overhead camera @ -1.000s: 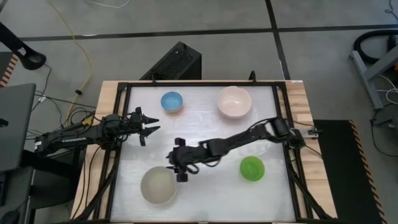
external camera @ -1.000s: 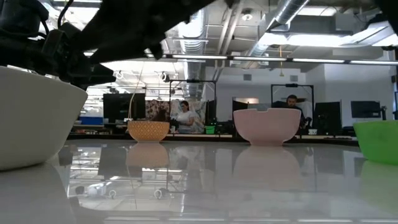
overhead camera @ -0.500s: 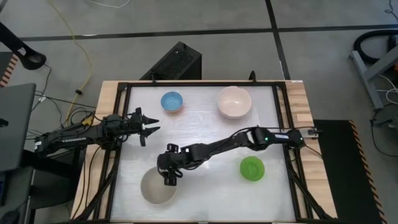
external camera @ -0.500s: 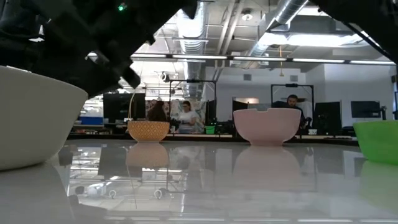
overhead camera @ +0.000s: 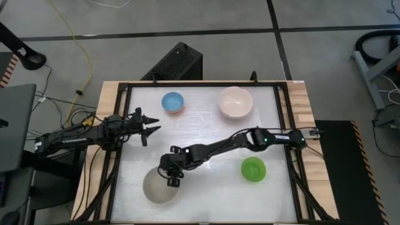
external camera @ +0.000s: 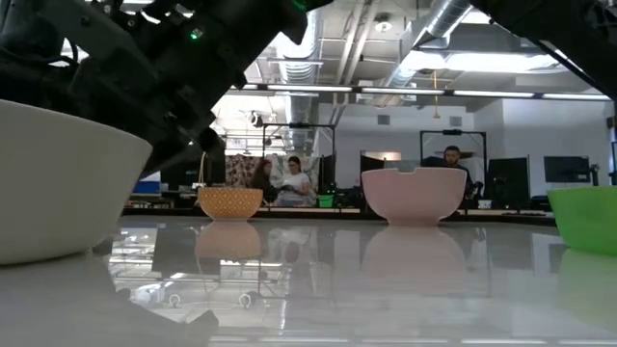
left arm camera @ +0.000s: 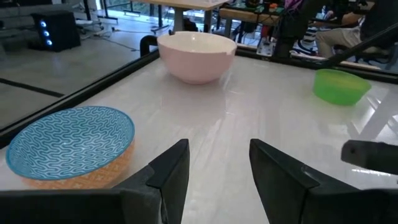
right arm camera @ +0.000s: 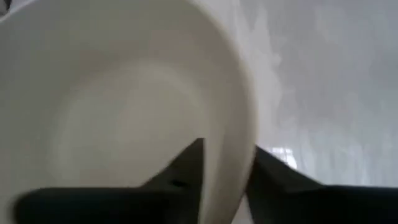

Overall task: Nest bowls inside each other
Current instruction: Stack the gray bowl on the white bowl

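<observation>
The grey-beige bowl (overhead camera: 159, 187) stands on its base near the table's near left. My right gripper (overhead camera: 174, 180) reaches down onto its far-right rim and is shut on it; the right wrist view shows the bowl's hollow (right arm camera: 118, 118) ahead of the gripper (right arm camera: 229, 148). The green bowl (overhead camera: 253, 169) sits at the near right, the pale pink bowl (overhead camera: 235, 103) at the far right, and the light blue bowl (overhead camera: 173, 101) at the far left, each on its base. My left gripper (overhead camera: 150, 129) waits open at the left, fingers (left arm camera: 168, 171) apart and touching nothing. My right gripper holds the grey-beige bowl by its rim (right arm camera: 239, 134) on the far-right side. One finger (right arm camera: 186, 168) is inside the bowl and the other (right arm camera: 267, 171) outside the wall. The fingers slant down from the table's right. The bowl's base stays on the table.
A black frame (overhead camera: 125, 112) borders the white tabletop. Bare table (overhead camera: 212, 134) lies between the bowls. In the low view, people sit at desks (external camera: 289, 183) in the room beyond the far edge.
My right gripper has gone down and toward the table's near left, from beside the grey-beige bowl onto its rim, which its fingers now straddle. In the low view the bowl's rim has shifted a little toward the right.
</observation>
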Available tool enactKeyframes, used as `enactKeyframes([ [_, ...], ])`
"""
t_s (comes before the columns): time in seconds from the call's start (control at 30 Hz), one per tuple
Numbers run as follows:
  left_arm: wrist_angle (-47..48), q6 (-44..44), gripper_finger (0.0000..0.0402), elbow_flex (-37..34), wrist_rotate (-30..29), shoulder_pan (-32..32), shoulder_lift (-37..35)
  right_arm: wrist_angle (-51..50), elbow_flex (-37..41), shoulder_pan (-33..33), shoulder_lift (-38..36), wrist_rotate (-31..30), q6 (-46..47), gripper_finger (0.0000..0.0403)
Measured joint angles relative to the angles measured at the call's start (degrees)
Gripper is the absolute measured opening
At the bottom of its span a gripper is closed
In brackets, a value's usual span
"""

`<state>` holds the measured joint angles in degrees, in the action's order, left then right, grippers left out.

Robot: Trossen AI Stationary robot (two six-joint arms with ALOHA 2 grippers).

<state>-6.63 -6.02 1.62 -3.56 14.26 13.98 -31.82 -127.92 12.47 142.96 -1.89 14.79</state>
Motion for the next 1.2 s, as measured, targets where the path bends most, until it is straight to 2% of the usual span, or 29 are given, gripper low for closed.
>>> enactKeyframes([
  [0.07, 0.0, 0.0, 0.0158, 0.0, -0.1, 0.0, 0.0, -0.2, 0.0, -0.3, 0.0, 0.9, 0.1, 0.0046],
  [0.13, 0.0, 0.0, 0.0158, 0.0, -0.2, 0.0, 0.0, 0.4, -0.1, -0.5, -0.4, 1.3, 0.4, 0.0018],
  [0.27, -0.1, -0.1, 0.0158, 0.0, -0.1, 0.0, 0.0, 0.7, 0.0, -0.8, -1.0, 1.3, 0.3, 0.0017],
  [0.37, 0.0, -0.1, 0.0158, 0.0, -0.1, 0.0, 0.0, -0.5, 0.1, -1.4, -2.9, 4.1, -2.2, 0.0011],
  [0.5, 0.5, -0.7, 0.0158, 0.0, -0.1, 0.0, 0.0, -4.2, 1.2, -1.9, -7.8, 5.0, -4.2, 0.0009],
  [0.6, 0.8, -0.7, 0.0158, 0.0, 0.1, 0.0, 0.1, -6.4, 5.7, -2.6, -12.9, 4.8, -5.2, 0.0008],
  [0.73, 1.4, -0.7, 0.0158, 0.1, 0.1, 0.0, 0.6, -4.7, 17.5, -4.3, -23.3, 0.7, -4.7, 0.0008],
  [0.97, 1.8, -0.9, 0.0158, 0.0, 0.1, 0.0, 1.1, 6.5, 48.5, -9.6, -50.5, -7.8, 3.1, 0.0009],
  [1.1, 1.8, -0.9, 0.0158, 0.0, 0.1, 0.0, 1.1, 6.6, 62.0, -15.6, -65.1, -16.3, 9.6, 0.0009],
  [1.2, 1.8, -0.9, 0.0158, 0.0, 0.1, 0.0, 1.1, 6.4, 68.0, -22.0, -73.0, -18.9, 12.4, 0.0009],
])
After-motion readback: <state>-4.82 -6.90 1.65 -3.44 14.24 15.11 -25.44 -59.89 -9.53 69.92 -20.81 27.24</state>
